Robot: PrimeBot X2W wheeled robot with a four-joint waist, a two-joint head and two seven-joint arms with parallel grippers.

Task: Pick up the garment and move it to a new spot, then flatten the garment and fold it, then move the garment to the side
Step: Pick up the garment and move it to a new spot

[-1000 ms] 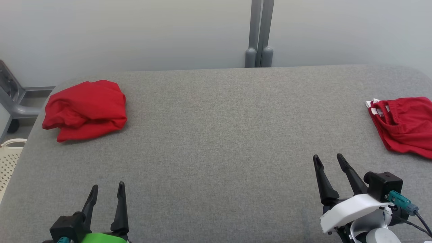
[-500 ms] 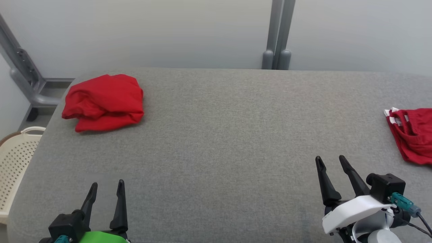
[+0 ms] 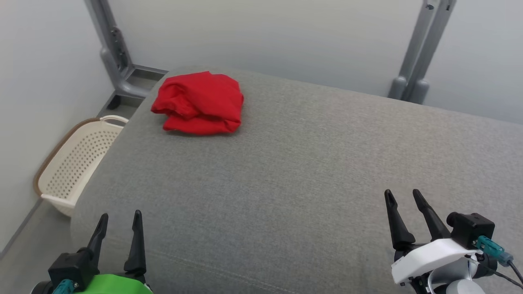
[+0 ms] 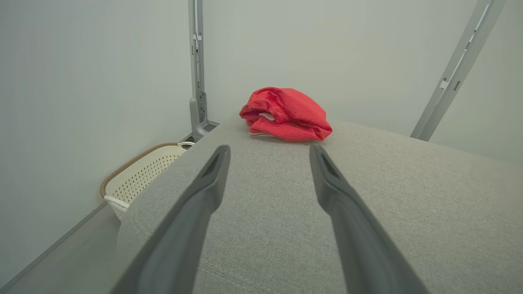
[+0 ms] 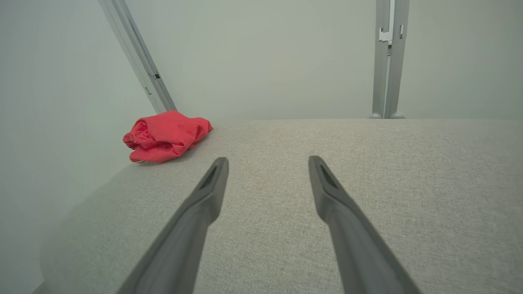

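A crumpled red garment (image 3: 200, 103) lies near the far left corner of the grey padded table (image 3: 294, 171). It shows straight ahead in the left wrist view as the red garment (image 4: 286, 114), and at the left in the right wrist view as the red garment (image 5: 165, 134). My left gripper (image 3: 119, 222) hovers open over the table's near left edge, far short of the garment. My right gripper (image 3: 402, 198) stands open at the near right with nothing between its fingers.
A cream perforated laundry basket (image 3: 77, 161) sits on the floor left of the table, also seen as the basket (image 4: 141, 175). Grey metal frame posts (image 3: 416, 53) rise behind the table against the pale wall. Another post (image 3: 112, 49) stands at the back left corner.
The whole head view has swung to the left: the camera moved. The second red garment at the right has left the picture and the basket has come in. Both grippers stay open.
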